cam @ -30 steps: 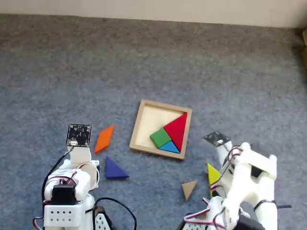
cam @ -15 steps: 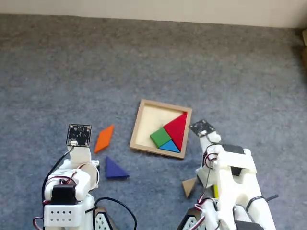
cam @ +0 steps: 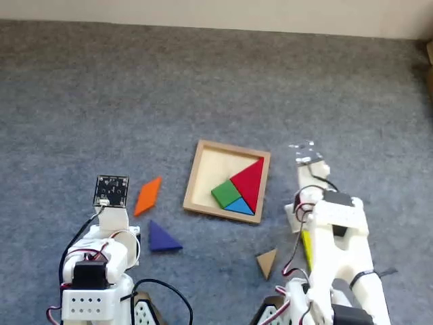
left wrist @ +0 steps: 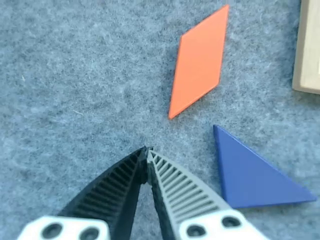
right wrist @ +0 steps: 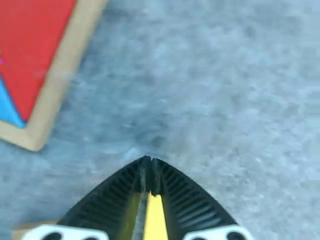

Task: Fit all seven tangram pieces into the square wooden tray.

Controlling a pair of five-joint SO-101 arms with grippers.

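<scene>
The square wooden tray (cam: 196, 177) holds a green square (cam: 226, 194), a red triangle (cam: 249, 183) and a light blue triangle (cam: 239, 207). On the carpet to its left lie an orange parallelogram (cam: 147, 196) (left wrist: 200, 60) and a dark blue triangle (cam: 162, 239) (left wrist: 252, 172). My left gripper (left wrist: 146, 150) is shut just short of both. A tan triangle (cam: 266, 263) lies in front of the tray. My right gripper (right wrist: 148, 161) is shut over bare carpet beside the tray's corner (right wrist: 30, 140). A yellow piece (cam: 306, 247) (right wrist: 155, 220) lies under the right arm and shows behind the fingertips.
Grey carpet covers the whole table, with wide free room beyond and to the right of the tray. The left arm's base (cam: 95, 277) and the right arm's body (cam: 335, 230) fill the near edge. A pale wall strip runs along the far edge.
The right arm has stretched away from its base, its wrist going from near the yellow piece up along the tray's right side. The yellow piece has shifted a little to the right and the tan triangle has turned slightly; the other pieces and the left arm have not moved.
</scene>
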